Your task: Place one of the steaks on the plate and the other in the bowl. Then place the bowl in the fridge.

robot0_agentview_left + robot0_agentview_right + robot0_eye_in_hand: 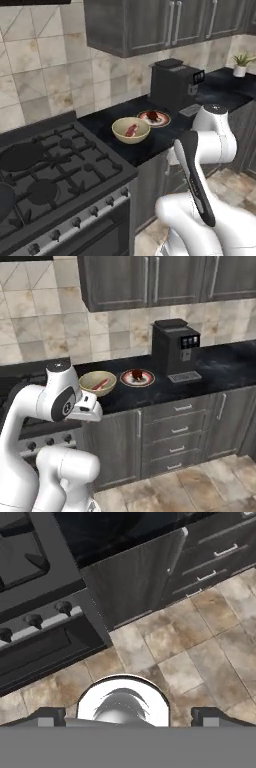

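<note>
A: Black table [200,97]; what sits nearest on it?
B: The bowl [131,130], a pinkish-red steak [131,130] inside. At its two o'clock, just beside, the plate [154,118] carries the dark steak [152,115].
A: And the pincer [128,718]?
B: Spread wide, holding nothing, aimed at the floor [190,657] before the cabinets [135,579].

Pink steak [131,130] in bowl [130,137]; dark steak [152,116] on plate [154,119].

No legible text or labels anywhere.
</note>
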Robot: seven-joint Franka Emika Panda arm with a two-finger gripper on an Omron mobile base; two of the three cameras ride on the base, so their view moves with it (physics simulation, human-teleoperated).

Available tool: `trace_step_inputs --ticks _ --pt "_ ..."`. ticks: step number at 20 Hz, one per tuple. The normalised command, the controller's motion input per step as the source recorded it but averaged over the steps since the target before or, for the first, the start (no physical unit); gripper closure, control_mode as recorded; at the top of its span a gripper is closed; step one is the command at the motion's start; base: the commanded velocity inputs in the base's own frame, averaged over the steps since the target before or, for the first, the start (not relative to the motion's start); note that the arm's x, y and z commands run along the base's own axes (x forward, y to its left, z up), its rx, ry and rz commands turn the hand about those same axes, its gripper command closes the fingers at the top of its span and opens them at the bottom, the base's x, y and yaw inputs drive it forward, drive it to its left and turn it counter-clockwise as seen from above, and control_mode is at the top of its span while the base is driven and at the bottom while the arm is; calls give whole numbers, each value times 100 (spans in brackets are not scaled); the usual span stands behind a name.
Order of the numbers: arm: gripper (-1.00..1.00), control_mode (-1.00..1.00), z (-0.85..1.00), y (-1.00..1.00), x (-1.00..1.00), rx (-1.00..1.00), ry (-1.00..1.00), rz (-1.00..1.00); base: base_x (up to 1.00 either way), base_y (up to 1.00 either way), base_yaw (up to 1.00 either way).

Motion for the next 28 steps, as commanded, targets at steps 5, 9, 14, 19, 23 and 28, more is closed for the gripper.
trace_step_inputs --ticks 5,9,14,19,23,28 --pt "-100 100 0 0 0 0 0 0 32 -23 60" --pt "-100 100 0 0 0 0 0 0 56 -49 10" --pt "-100 100 0 0 0 0 0 0 44 -52 -3" --pt "-100 100 0 0 0 0 0 0 64 -34 12" --pt "-100 100 0 0 0 0 0 0 7 -52 37" --pt "-100 100 0 0 0 0 0 0 1 -18 15"
